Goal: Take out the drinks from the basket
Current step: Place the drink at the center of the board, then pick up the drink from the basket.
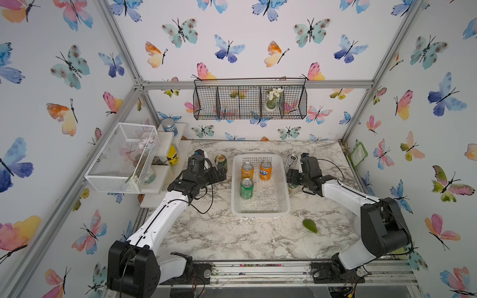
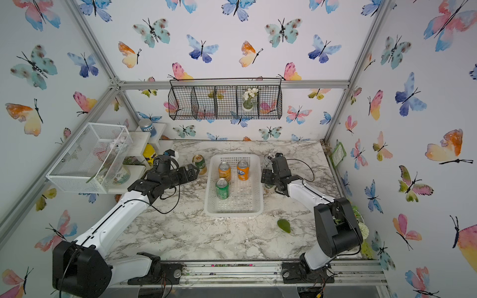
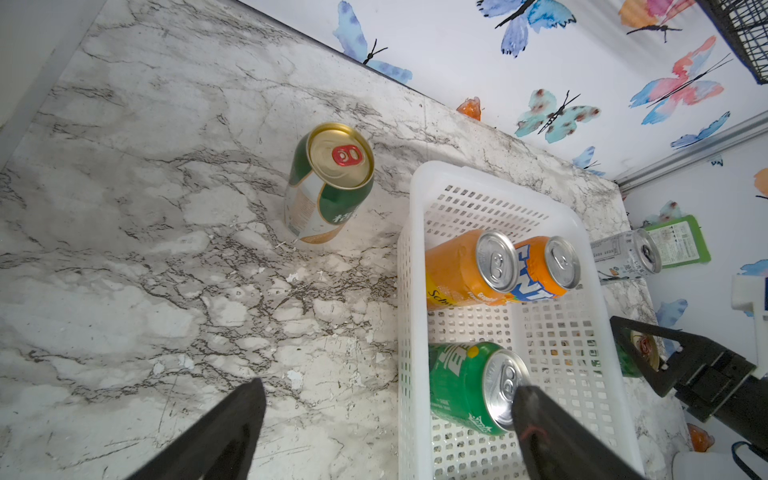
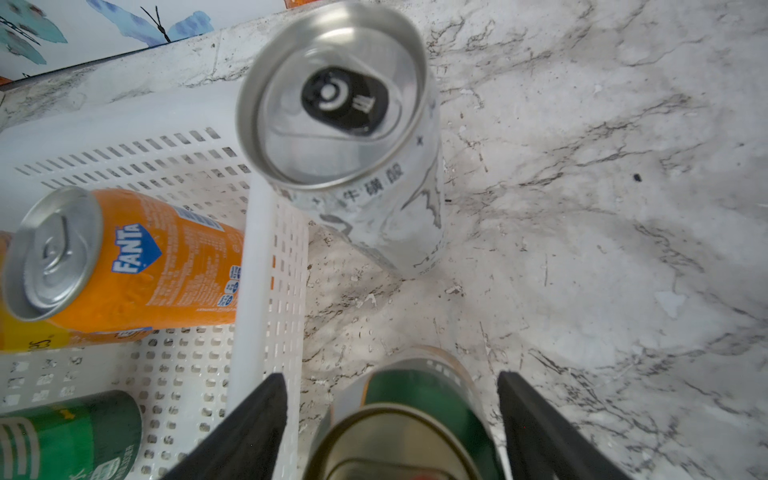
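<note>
A white plastic basket [image 1: 260, 212], rectangular, with a flared rim and perforated walls and floor, is set in the middle of a marble-patterned tabletop [image 1: 232, 240]. Three small, smooth metal cans are seen upright inside it. An orange can [image 1: 247, 170] and a second orange can [image 1: 265, 170] are placed side by side in the far half, and a bright green can [image 1: 246, 188] stands just in front of the first.

Three more cans are found outside, on the tabletop:
- A dark green can [image 1: 220, 158] with a gold top and red tab is beside the basket's left wall.
- A slim silver-white can [image 1: 291, 160] is near the far right corner.
- A second dark green can [image 4: 415, 419], also gold-topped, is beside the right wall.

The left jaws are released and spread wide with nothing grasped, raised above the tabletop on the near side of the first dark green can. In the left wrist view one finger [image 3: 232, 428] is seen over bare marble and the other [image 3: 552, 436] in front of the bright green can, with the basket's wall between them.

The right jaws are released on either side of the second dark green can, with a gap visible at each finger.

A green leaf [image 1: 309, 226] lies on the near tabletop. A black wire basket [image 1: 249, 103] is hung on the back wall. A white mesh box [image 1: 121, 157], a yellow jar [image 1: 173, 154] and a blue canister [image 1: 169, 126] are kept at the left.
</note>
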Robot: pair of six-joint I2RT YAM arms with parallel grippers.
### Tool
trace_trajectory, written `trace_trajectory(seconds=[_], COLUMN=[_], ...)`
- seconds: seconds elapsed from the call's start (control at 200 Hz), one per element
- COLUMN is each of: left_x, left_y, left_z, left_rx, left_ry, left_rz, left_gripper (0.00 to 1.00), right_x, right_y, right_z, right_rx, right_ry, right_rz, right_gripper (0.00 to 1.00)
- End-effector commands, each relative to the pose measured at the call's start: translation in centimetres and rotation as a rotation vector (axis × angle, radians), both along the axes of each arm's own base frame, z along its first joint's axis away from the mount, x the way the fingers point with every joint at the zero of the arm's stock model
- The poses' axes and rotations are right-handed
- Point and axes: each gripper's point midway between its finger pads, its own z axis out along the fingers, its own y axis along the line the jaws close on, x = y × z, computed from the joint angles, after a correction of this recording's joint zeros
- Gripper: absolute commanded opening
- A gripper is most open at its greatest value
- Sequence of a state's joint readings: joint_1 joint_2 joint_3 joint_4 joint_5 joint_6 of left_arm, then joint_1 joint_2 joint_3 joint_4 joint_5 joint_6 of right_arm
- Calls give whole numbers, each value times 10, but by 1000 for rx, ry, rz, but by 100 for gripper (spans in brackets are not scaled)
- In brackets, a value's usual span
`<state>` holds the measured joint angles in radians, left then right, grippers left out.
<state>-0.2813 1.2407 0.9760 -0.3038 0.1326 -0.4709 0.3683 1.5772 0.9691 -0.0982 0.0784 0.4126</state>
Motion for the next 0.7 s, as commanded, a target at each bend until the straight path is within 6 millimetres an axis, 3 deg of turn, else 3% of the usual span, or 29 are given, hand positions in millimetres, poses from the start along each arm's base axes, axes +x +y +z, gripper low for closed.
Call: trace_trajectory(seconds=[0.0,0.275,0.481,0.696], left_x=[1,-1,-10,-19], left_y=[-5,-14,-48,-88], left_z=[13,20,26,7], left_rx=[-14,-40,-10,87], left_ry=[-24,-36,-59,-9], left_rz=[-32,-75,-186,-267], left_gripper=[99,99,99,100], right_x=[5,-1,-7,-11], right_y=[-1,-12,-9,-7], right_z=[28,64,87,93], right_rx=[22,44,89,116], right_ry=[-60,-168,-237,-278], right_rz=[-27,-70,-47,-33], right_gripper=[83,83,83,83])
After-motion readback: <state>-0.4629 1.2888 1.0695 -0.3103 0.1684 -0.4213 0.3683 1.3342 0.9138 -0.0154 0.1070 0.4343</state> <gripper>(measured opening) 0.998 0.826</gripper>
